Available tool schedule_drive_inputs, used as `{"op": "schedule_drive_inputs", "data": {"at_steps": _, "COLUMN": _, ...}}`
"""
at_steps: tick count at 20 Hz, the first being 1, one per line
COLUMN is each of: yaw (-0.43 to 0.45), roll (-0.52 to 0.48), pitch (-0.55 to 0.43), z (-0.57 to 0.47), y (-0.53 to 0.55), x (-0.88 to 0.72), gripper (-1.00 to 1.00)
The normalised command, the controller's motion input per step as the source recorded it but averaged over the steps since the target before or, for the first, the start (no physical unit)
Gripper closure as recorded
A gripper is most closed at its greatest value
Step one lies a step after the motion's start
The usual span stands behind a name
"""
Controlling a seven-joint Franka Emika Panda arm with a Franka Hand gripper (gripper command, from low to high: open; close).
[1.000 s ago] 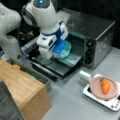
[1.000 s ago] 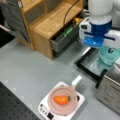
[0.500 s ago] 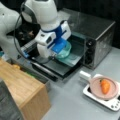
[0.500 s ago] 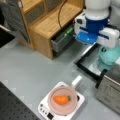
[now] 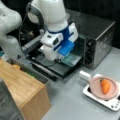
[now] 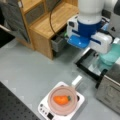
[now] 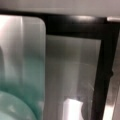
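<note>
Wrist view: teal bowl [image 7: 15,105], no legible writing.

Arm shell [image 5: 53,15]: you see smooth, glossy white plastic, with blue plastic at the wrist.
Oven [image 5: 100,37]: you see dark brushed metal with a dull sheen.
Oven door [image 7: 72,72]: you look at glossy glass in a black frame; reflections streak it.
Teal bowl [image 6: 110,56]: it looks to you like translucent, smooth plastic.
Cabinet [image 6: 53,22]: you see matt, light wood.
Frying pan: smooth pink, faintly shiny.
Carrot [image 6: 61,100]: matt orange.
Table [image 6: 27,67]: matt grey.
</note>
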Motion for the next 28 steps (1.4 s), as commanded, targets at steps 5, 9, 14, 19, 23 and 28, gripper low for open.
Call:
{"op": "schedule_drive_inputs", "data": {"at_steps": 5, "yaw": -0.066, "roll": -0.155, "pitch": 0.195, "z": 0.17, "y": -0.03, "x": 0.95, "gripper": -1.00}}
{"op": "schedule_drive_inputs", "data": {"at_steps": 9, "yaw": -0.008, "roll": -0.128, "pitch": 0.192, "z": 0.14, "y": -0.01, "x": 0.74, "gripper": -1.00}}
{"op": "schedule_drive_inputs", "data": {"at_steps": 14, "yaw": -0.091, "roll": -0.117, "pitch": 0.240, "z": 0.15, "y": 0.03, "x": 0.45, "gripper": -1.00}}
{"op": "schedule_drive_inputs", "data": {"at_steps": 19, "yaw": -0.378, "roll": -0.141, "pitch": 0.295, "z": 0.07, "y": 0.12, "x": 0.62, "gripper": -1.00}}
{"op": "schedule_drive_inputs", "data": {"at_steps": 23, "yaw": -0.458, "roll": -0.154, "pitch": 0.306, "z": 0.00, "y": 0.15, "x": 0.89, "gripper": -1.00}}
{"op": "schedule_drive_inputs", "data": {"at_steps": 28, "yaw": -0.123, "roll": -0.131, "pitch": 0.273, "z": 0.12, "y": 0.11, "x": 0.70, "gripper": -1.00}}
